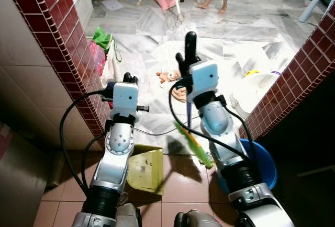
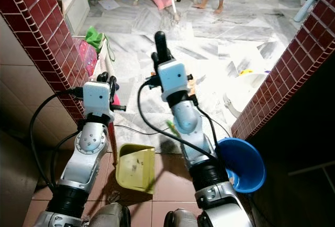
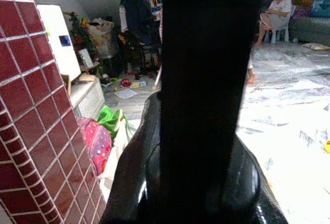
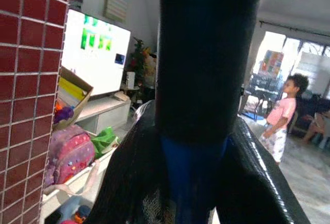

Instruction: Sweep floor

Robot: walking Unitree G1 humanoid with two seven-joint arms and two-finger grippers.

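Right fingers: your right gripper [image 1: 189,46] is clamped on the blue broom handle [image 4: 192,182], pads squeezing both sides.
Left fingers: your left gripper [image 1: 129,78] is closed round a dark red dustpan handle [image 2: 113,143].
Broom: green bristles [image 1: 194,146] hang low between your arms, over the tiled floor [image 1: 183,185].
Dustpan: the yellow dustpan [image 2: 135,168] sits just beside them.
Handling: likely light; stiff slick pole, soft bristles. Grip mid-handle, firmly, so it won't twist.
Beyond: toys [image 1: 168,76] litter the marble.
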